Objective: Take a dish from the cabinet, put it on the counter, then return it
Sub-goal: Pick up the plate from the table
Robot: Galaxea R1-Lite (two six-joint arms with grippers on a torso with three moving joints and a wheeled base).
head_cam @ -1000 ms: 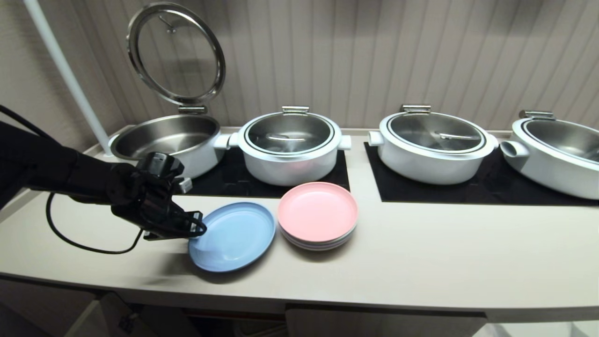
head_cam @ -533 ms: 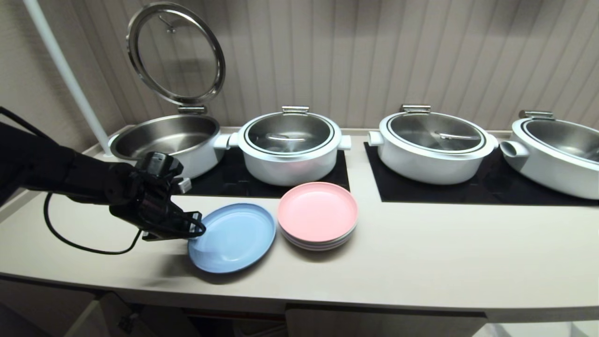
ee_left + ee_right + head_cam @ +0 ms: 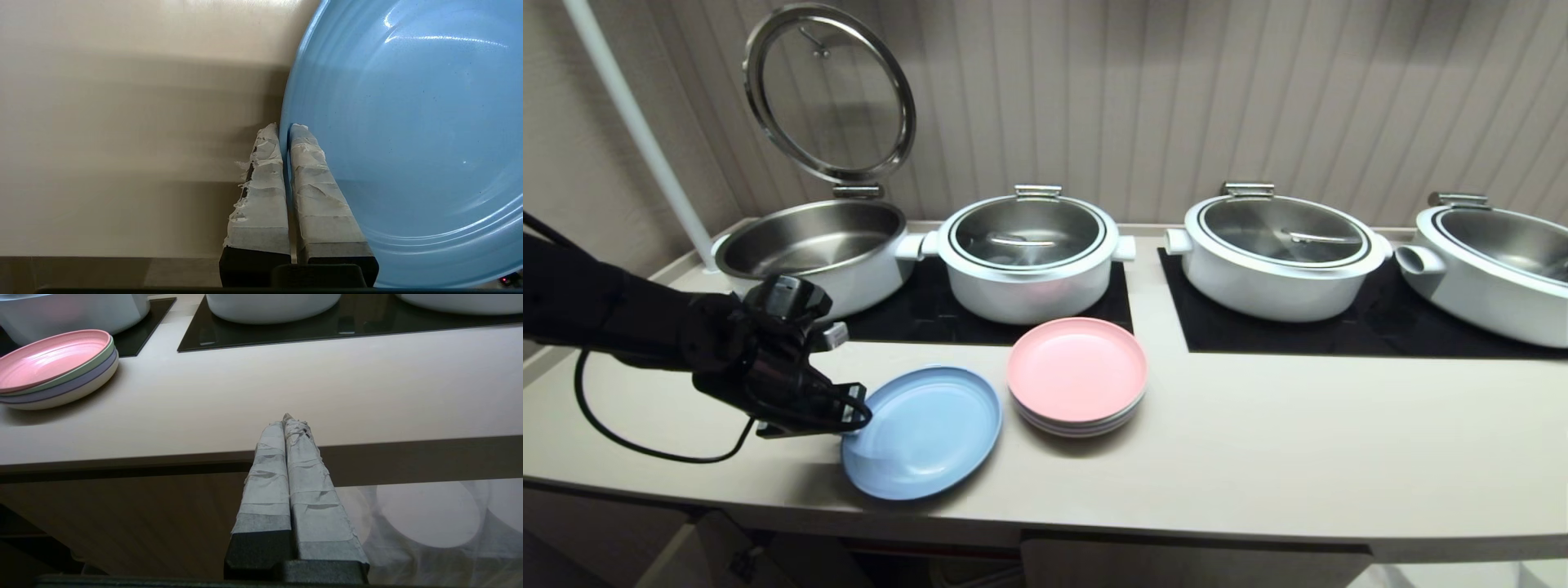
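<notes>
Evidently dish (image 3: 921, 431) was pinched by rim in left gripper (image 3: 284, 130), lying just ahead of fingertips, over counter (image 3: 1258, 457) near front edge. Fetching and setting judged done; return to cabinet was left. Right gripper (image 3: 288, 418) was parked, fingers pressed together.

The left arm (image 3: 629, 314) is matte black with a looping black cable (image 3: 637, 433); both grippers' fingers (image 3: 265, 196) wear wrinkled whitish tape.

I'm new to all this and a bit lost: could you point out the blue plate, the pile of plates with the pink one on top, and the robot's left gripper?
blue plate (image 3: 927, 433), head view, its centre.
plate pile (image 3: 1076, 371), head view, pink top plate.
left gripper (image 3: 284, 127), left wrist view, fingertips at the rim.
</notes>
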